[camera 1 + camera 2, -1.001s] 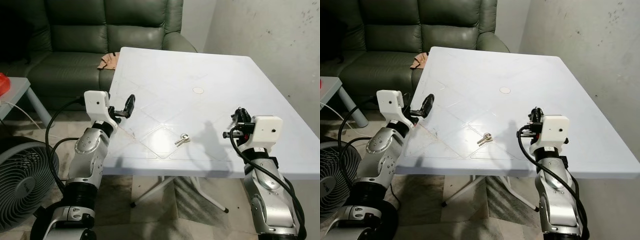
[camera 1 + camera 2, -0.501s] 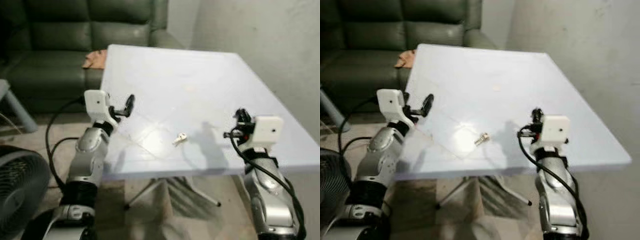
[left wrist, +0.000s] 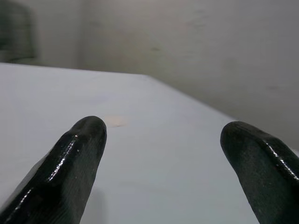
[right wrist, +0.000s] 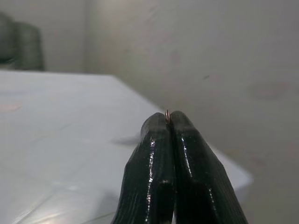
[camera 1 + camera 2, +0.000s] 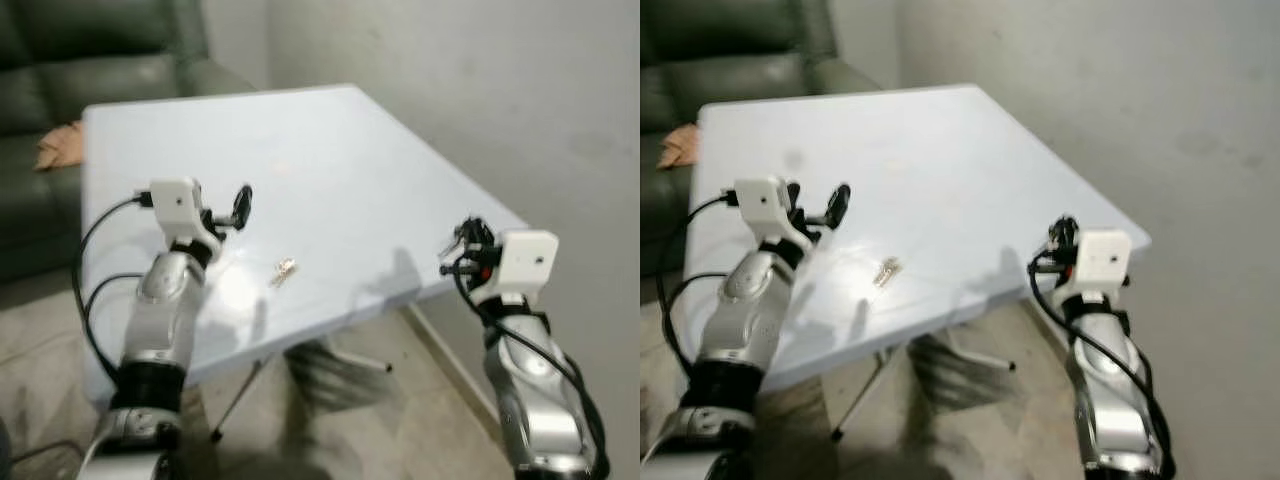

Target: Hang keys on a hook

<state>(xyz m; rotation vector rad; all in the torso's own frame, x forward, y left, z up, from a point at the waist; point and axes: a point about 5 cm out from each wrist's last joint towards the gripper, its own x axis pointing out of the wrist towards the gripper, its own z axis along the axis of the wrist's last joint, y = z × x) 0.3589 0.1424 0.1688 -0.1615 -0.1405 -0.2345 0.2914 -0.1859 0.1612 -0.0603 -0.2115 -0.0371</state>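
Closest in: right gripper [image 5: 462, 245] up at the near edge of white table [image 5: 330, 150], by its right corner. Fingers [image 4: 154, 158] pressed fully together, pinching a thin metal ring [image 4: 167, 113], just a sliver poking out at the tips. Head views too blurred to tell what hangs from it.

Left gripper [image 5: 238, 203] over the left part of the tabletop, raised off the surface, fingers [image 3: 74, 158] spread wide, nothing between them.

Small bunch of silver keys [image 5: 283, 270] lying flat on the table between the two grippers, nearer the left one, touching neither. Bright glare patch on the surface just beside it.

Farther back: faint round mark [image 3: 114, 121] on the tabletop. Dark green sofa [image 5: 100, 60] past the far left edge, tan cloth [image 5: 58, 148] lying on its seat. Plain grey wall [image 5: 450, 80] along the right side.
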